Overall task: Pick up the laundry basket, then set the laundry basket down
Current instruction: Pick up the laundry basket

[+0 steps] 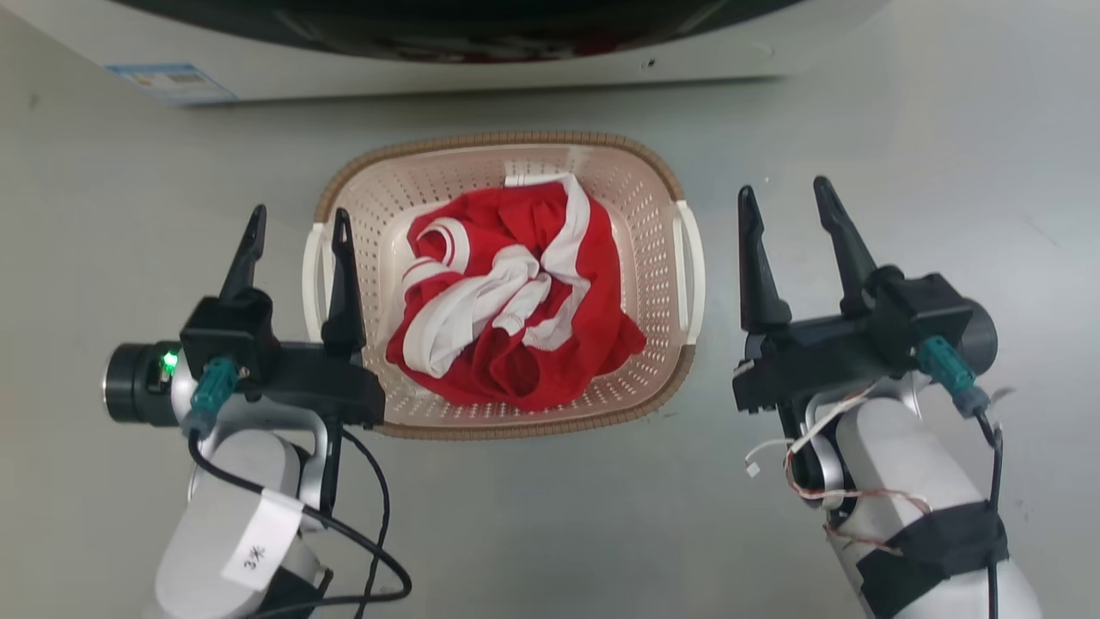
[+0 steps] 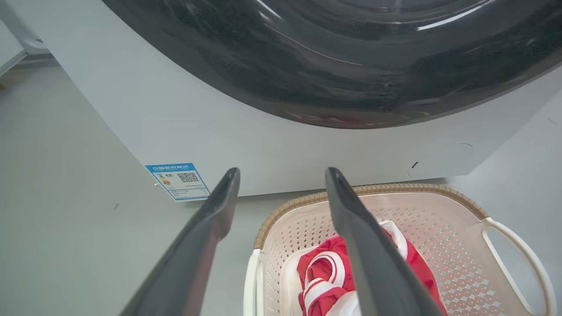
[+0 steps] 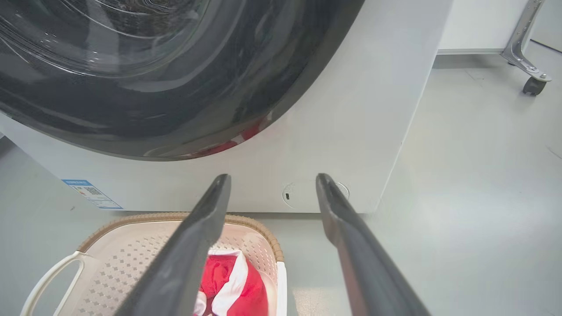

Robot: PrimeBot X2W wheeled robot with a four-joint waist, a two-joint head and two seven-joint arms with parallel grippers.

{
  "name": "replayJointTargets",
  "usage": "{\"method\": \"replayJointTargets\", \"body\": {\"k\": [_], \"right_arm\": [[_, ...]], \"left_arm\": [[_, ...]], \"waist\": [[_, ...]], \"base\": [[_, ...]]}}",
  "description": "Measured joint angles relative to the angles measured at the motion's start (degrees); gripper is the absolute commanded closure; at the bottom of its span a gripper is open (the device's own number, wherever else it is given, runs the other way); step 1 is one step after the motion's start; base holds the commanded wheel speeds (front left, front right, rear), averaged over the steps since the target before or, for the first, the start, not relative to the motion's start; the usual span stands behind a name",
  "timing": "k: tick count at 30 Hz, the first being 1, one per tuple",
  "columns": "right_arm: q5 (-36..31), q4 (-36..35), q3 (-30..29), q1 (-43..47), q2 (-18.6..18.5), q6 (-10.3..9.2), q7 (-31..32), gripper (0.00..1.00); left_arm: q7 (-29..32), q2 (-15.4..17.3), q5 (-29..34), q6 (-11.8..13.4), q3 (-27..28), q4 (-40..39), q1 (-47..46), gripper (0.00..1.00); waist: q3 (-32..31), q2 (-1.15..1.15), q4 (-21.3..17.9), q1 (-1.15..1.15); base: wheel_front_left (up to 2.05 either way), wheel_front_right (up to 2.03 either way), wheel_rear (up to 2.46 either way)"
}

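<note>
Head view: laundry basket (image 1: 387, 198) on grey floor (image 1: 129, 215) close before the washing machine (image 1: 516, 73), red-and-white cloth (image 1: 516, 301) heaped inside; left claw (image 1: 299, 211) spread open astride the left handle (image 1: 314, 275), contact unclear; right claw (image 1: 782, 186) spread open just beside the right handle (image 1: 692, 266), bare floor on both flanks.
Left wrist view: open left claw (image 2: 283, 172) at the basket's (image 2: 439, 219) left edge, narrow strip of floor between brown rim and washer, blue label (image 2: 178, 181) with QR code, print too small to read.
Right wrist view: open right claw (image 3: 273, 176) above the basket's (image 3: 131, 259) corner, wide free floor beyond, caster (image 3: 533, 85) far off.
</note>
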Motion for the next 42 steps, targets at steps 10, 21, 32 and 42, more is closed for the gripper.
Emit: {"method": "replayJointTargets", "body": {"k": [10, 21, 32, 42], "right_arm": [[1.14, 7.35, 0.31, -7.97, -0.23, 0.00, -0.01, 0.00], [4.10, 13.93, 2.61, -11.55, -0.36, 0.00, 0.00, 0.00], [7.90, 20.71, 6.42, -15.83, -0.43, 0.00, 0.00, 0.00], [11.13, 26.86, 8.88, -19.57, -0.47, 0.00, 0.00, 0.00]], "left_arm": [[0.63, -0.35, -1.56, -0.53, 0.56, 6.23, -6.92, 0.00], [0.13, -0.70, -2.81, -1.00, 1.87, 13.86, -9.68, 0.00], [-0.22, -0.98, -3.54, -1.52, 2.75, 20.72, -13.14, 0.00], [-0.29, -1.62, -5.39, -2.07, 2.55, 26.14, -16.23, 0.00]], "waist": [[8.30, 0.00, 0.59, 0.00], [13.50, 0.00, 1.38, 0.00], [15.01, -0.01, 2.05, -0.01], [15.71, -0.01, 2.92, -0.01]], "base": [[0.00, 0.00, 0.00], [0.00, 0.00, 0.00], [0.00, 0.00, 0.00], [0.00, 0.00, 0.00]]}}
